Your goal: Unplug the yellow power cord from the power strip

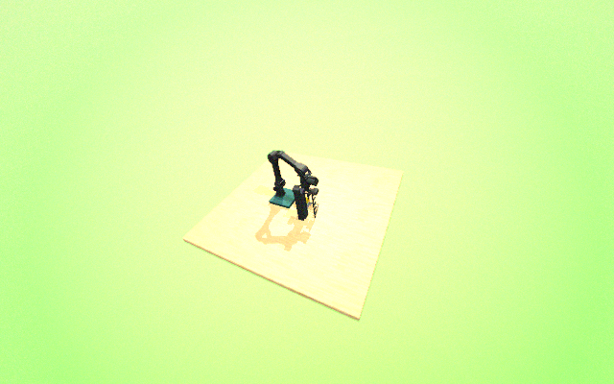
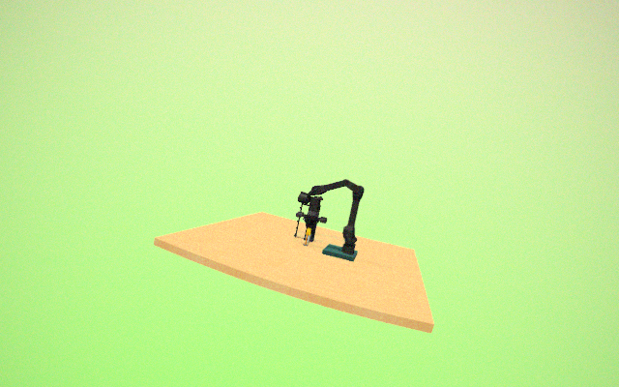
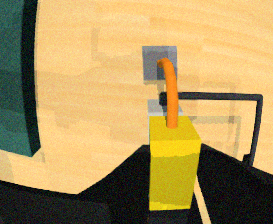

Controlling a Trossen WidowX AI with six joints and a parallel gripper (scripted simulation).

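Observation:
The yellow plug (image 3: pixel 172 175) (image 2: pixel 309 232) is a block standing between the fingers of my gripper (image 3: pixel 172 152) (image 2: pixel 309 235). The black fingers press on both its sides, so the gripper is shut on it. An orange cord (image 3: pixel 171 95) rises from the plug's end face and bends toward a flat grey square (image 3: pixel 148 65) on the table. A pale grey piece (image 3: pixel 156 107) shows just past the plug, partly hidden by it. I cannot make out the power strip for certain, nor tell whether the plug sits in a socket. In the top view the plug is mostly hidden behind the black gripper.
The arm stands on a teal base plate (image 1: pixel 281 199) (image 2: pixel 334 251) (image 3: pixel 7 85), left in the wrist view. A thin black bent rod or wire (image 3: pixel 217 95) (image 2: pixel 297 227) (image 1: pixel 315 208) is close to the plug and gripper. The wooden table (image 1: pixel 341 269) (image 2: pixel 237 256) has open edges all round.

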